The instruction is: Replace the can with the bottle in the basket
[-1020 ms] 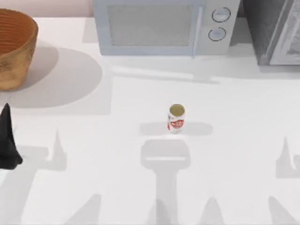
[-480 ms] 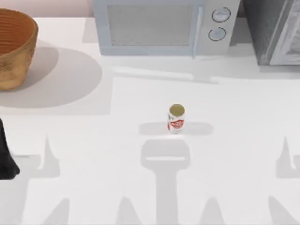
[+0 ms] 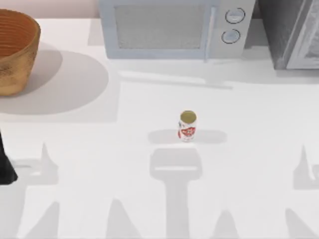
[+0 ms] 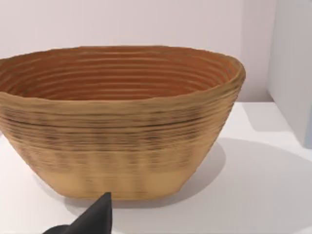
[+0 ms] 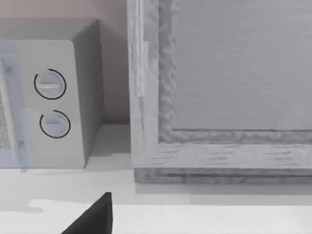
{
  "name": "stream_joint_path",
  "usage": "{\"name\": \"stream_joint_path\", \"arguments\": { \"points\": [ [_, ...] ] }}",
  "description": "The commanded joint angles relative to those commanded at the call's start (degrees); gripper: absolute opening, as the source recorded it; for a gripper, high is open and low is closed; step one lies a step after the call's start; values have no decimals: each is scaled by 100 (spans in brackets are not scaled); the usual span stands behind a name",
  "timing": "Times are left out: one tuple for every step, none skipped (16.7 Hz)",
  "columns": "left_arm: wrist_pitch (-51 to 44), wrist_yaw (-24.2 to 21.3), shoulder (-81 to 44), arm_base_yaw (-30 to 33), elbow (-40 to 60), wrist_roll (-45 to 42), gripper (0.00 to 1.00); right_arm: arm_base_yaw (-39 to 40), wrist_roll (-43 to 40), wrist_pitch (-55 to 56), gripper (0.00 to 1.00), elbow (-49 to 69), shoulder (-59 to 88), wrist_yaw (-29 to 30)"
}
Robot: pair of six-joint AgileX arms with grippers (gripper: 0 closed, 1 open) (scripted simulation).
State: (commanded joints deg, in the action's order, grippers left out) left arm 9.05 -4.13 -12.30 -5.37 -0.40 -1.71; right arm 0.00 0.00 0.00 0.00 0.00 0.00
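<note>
While can (image 3: 187, 126) stands mid-table, outside basket (image 3: 17, 52), you've no bottle in view; left gripper (image 3: 5, 164) at left edge, claw state untellable.

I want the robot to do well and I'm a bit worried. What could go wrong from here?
1. The can is small, stands upright alone mid-table, and could tip if a gripper bumps it.
2. The left gripper sits at the table's left edge close to the basket, so a swing might knock the basket.
3. The basket looks empty inside in the left wrist view, so the swap may stall.
</note>
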Motion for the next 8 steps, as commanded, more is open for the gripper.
{"name": "stream_joint_path", "arguments": {
  "points": [
    [290, -142, -372, -149, 1, -55, 100, 0, 0, 0, 100, 0, 0, 0],
    [611, -301, -778, -309, 5, -116, 100, 0, 0, 0, 100, 0, 0, 0],
    [958, -475, -1215, -477, 13, -183, 100, 0, 0, 0, 100, 0, 0, 0],
    [1327, -661, -1676, -652, 24, -253, 100, 0, 0, 0, 100, 0, 0, 0],
    [1710, -856, -2157, -831, 37, -326, 100, 0, 0, 0, 100, 0, 0, 0],
    [2105, -1057, -2654, -1012, 53, -402, 100, 0, 0, 0, 100, 0, 0, 0],
    [2507, -1262, -3162, -1195, 70, -479, 100, 0, 0, 0, 100, 0, 0, 0],
    [2911, -1468, -3675, -1379, 87, -557, 100, 0, 0, 0, 100, 0, 0, 0]
  ]
}}
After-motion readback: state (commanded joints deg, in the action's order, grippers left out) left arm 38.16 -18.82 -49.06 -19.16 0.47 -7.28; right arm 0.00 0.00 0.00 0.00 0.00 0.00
